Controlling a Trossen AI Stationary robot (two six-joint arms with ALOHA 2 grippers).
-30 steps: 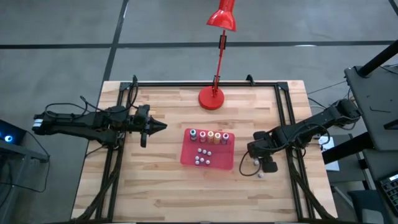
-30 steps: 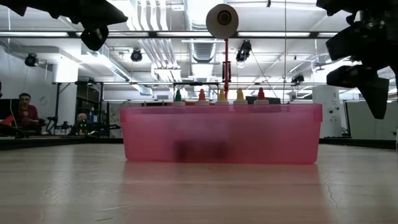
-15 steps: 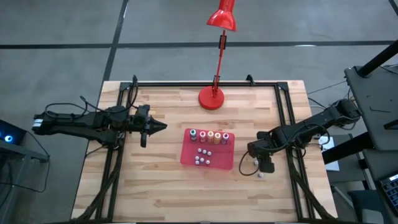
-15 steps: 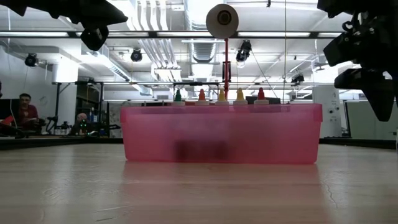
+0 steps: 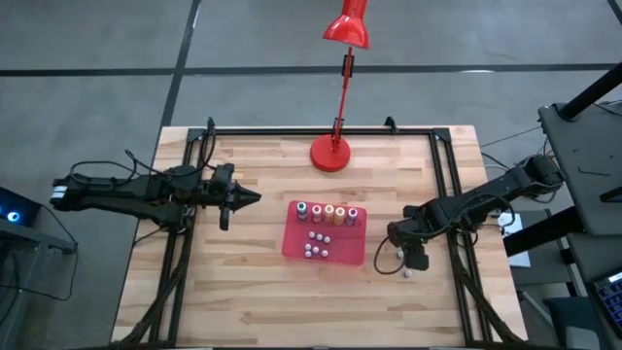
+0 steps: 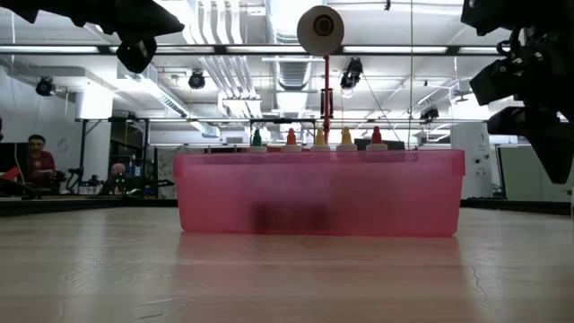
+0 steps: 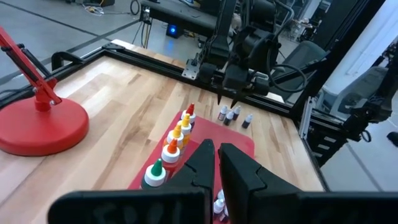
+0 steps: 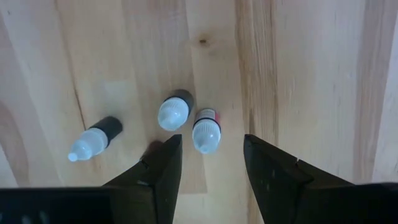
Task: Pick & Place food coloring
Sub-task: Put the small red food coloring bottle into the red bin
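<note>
A red tray (image 5: 292, 243) lies mid-table. Along its far side stand several food coloring bottles (image 7: 176, 138) with green, orange, yellow and red caps; their caps (image 6: 317, 136) show above the tray's wall in the low view. My right gripper (image 8: 208, 167) hangs open, pointing down, right of the tray. Below it are four small white-capped bottles, all (image 8: 189, 122) upright on their bases. Its fingers stand apart above them and touch none. My left gripper (image 5: 255, 198) waits shut in the air, left of the tray.
More small white-capped bottles (image 5: 316, 244) stand in the tray's near half. A red desk lamp stands with its base (image 5: 330, 154) at the far middle of the table. Black frame rails (image 5: 445, 185) run along the table's sides. Bare wood lies near the front edge.
My right gripper has rolled about its downward-pointing axis above the four bottles. It stays open and in about the same place.
</note>
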